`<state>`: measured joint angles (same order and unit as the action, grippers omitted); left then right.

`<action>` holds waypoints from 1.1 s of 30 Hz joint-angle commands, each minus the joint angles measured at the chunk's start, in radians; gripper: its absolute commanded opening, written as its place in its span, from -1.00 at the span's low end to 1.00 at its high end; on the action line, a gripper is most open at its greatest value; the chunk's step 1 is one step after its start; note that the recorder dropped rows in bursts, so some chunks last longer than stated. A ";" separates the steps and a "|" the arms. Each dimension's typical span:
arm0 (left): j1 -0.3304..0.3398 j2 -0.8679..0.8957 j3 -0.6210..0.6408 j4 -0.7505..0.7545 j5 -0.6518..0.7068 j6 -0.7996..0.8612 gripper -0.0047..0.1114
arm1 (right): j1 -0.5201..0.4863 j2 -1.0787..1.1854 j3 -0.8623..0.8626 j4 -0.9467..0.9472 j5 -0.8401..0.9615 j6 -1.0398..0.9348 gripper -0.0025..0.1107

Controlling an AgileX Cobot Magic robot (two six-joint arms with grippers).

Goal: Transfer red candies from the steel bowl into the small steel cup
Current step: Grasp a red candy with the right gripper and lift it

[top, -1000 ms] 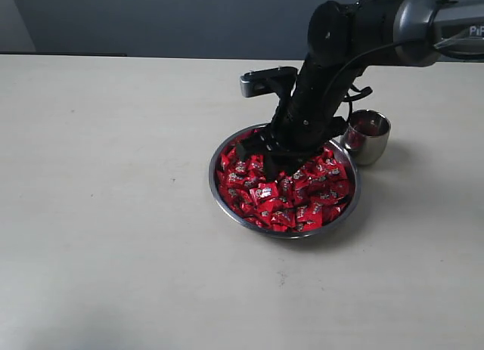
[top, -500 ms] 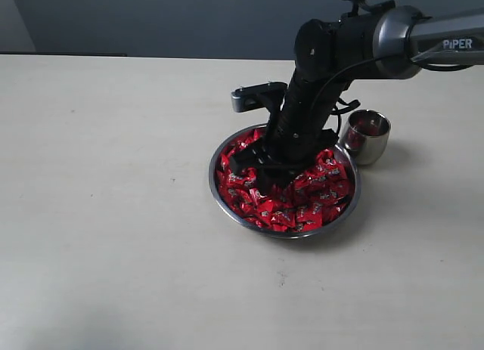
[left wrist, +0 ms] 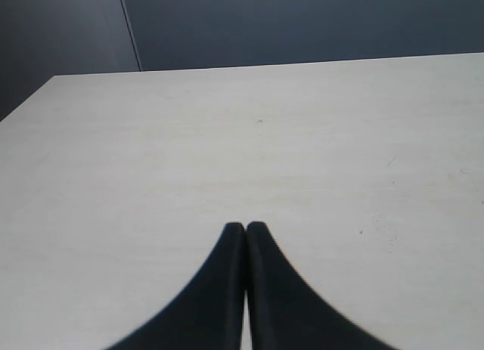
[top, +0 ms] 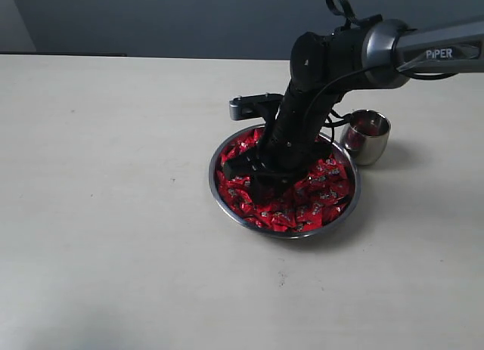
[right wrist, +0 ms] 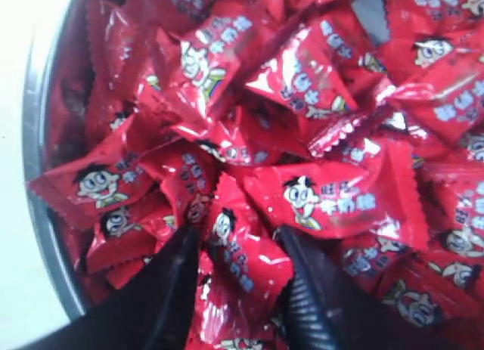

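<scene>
The red candies [top: 321, 197] lie heaped in the steel bowl [top: 212, 176], and the small steel cup [top: 368, 142] stands just beside the bowl's rim on the right. The right gripper [top: 261, 182] is down in the heap. The right wrist view shows its jaws apart with one candy [right wrist: 242, 255] lying between them, and no squeeze shows on the wrapper. The left gripper [left wrist: 246, 230] has its tips pressed together on nothing, above the bare table [left wrist: 227, 138]. Each piece looks light, with a slick, crinkly foil wrapper over a small firm centre. The grip is probably best taken across the padded middle, since the flat crimped ends would likely fold and slip, and neighbouring pieces may ride up.
</scene>
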<state>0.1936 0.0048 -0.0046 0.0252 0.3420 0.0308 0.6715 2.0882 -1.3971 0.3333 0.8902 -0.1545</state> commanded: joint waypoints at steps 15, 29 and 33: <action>-0.007 -0.005 0.005 0.002 -0.008 -0.001 -0.91 | -0.001 -0.002 -0.004 -0.009 -0.029 -0.028 -0.97; -0.007 -0.005 0.005 0.002 -0.008 -0.001 -0.91 | -0.001 -0.129 -0.004 -0.108 -0.025 -0.028 -0.97; -0.007 -0.005 0.005 0.002 -0.008 -0.001 -0.91 | -0.001 -0.162 -0.004 -0.137 -0.030 -0.028 -0.97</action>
<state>0.1936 0.0048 -0.0046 0.0252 0.3420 0.0308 0.6715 1.9528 -1.3971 0.2309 0.8670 -0.1754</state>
